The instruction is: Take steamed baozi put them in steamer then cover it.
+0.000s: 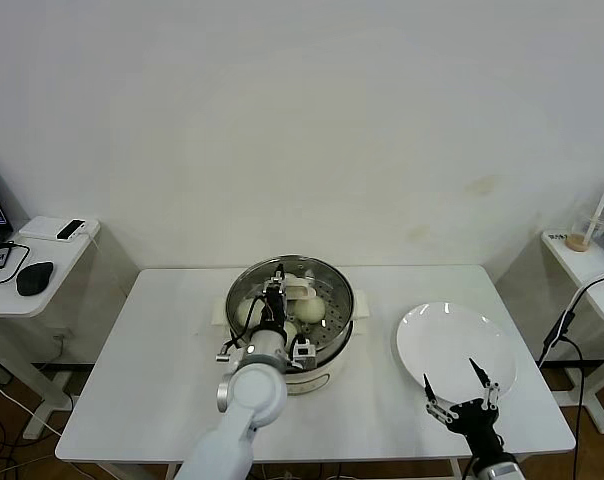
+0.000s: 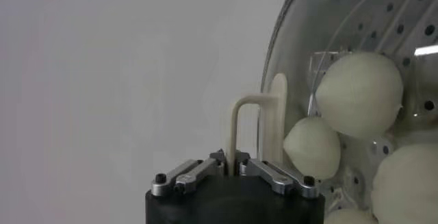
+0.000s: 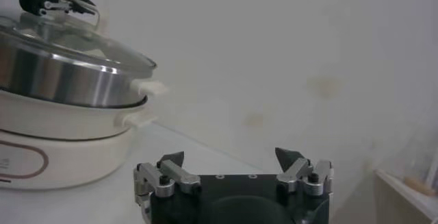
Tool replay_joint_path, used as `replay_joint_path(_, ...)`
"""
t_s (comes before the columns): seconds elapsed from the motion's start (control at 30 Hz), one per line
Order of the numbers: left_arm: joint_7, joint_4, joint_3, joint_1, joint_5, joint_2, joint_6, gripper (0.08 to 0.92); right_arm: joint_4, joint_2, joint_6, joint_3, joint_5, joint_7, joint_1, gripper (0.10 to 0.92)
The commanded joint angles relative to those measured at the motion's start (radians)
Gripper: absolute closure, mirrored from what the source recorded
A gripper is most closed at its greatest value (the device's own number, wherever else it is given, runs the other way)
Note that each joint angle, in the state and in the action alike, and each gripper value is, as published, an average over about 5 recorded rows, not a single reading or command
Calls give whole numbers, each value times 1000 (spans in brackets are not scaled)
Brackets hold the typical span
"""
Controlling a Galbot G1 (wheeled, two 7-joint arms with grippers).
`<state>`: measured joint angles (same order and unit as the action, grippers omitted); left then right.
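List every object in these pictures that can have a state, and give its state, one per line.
steamer: covered, baozi inside
cover: seated on steamer
baozi: under cover
white plate: empty
left gripper: at cover handle
right gripper: open, over plate's near edge

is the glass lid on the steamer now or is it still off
On. In the right wrist view the glass lid sits across the steamer rim; the left gripper is at its handle, buns visible beneath.
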<state>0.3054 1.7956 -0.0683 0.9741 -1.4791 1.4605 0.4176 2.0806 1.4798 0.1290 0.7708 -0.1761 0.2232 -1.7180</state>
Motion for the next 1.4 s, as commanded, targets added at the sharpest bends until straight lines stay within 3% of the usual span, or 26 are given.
replay_joint_path(0.03,-9,102,2,55,-5,-16,-15,640,-1,3,0,-4,-5,0,-2,203)
replay_joint_path(0.4,-48,350,-18,240,186,-116,-37,319,-19,-4,11,-12,7,1,-13,203)
replay_joint_path(0.57,-152,472,-87,418,441,-138,-113,199,-28,-21,19,-18,29,2,-23,203)
replay_joint_path(0.73,-337,517,-227,596,881,-98,-274,178,-37,-52,31,-20,70,4,-37,203)
replay_joint_path(0.87,-430,543,-343,699,1123,-87,-358,177,-50,-80,54,-31,103,10,-39,203)
replay_joint_path(1.17,-518,553,-471,849,1392,-72,-453,177,-93,-102,82,-74,157,13,-33,203)
replay_joint_path(1.4,-462,441,-542,885,1663,-96,-501,177,-67,-118,62,-104,231,13,-63,203)
